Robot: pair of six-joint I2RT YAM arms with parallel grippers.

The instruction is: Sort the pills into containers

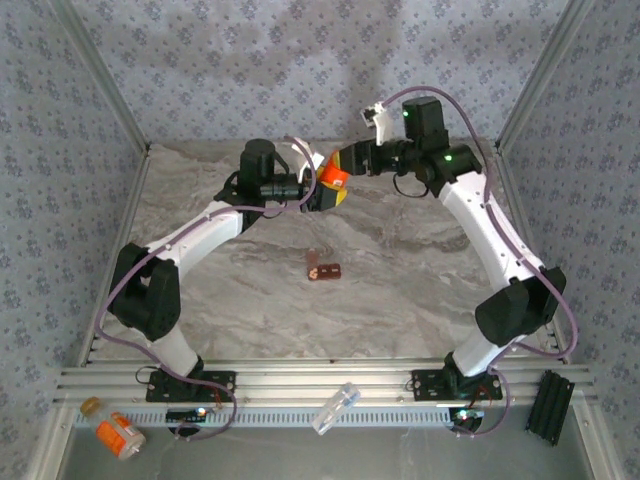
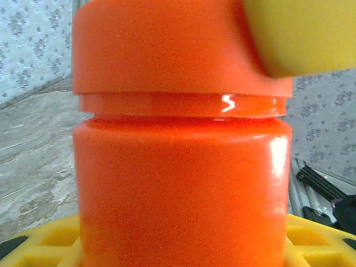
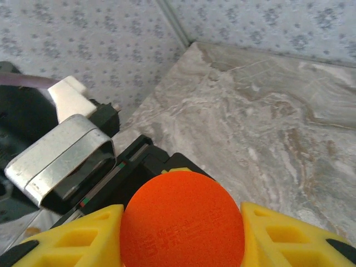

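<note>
orange bottle (image 1: pixel 333 178) gripped by both arms' fingers (image 3: pixel 281 236)

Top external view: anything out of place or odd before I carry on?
Yes. The tan-capped clear bottle with an orange label lies on its side on the metal ledge at the near left, off the marble table. A clear tube lies askew on the slotted rail. The pill box sits mid-table.

count — arms (image 1: pixel 195 235) (image 1: pixel 490 225) 2 | orange jar (image 1: pixel 331 176) 1 | pill box (image 1: pixel 324 269) 1 | labelled bottle (image 1: pixel 120 435) 1 | clear tube (image 1: pixel 335 408) 1
</note>
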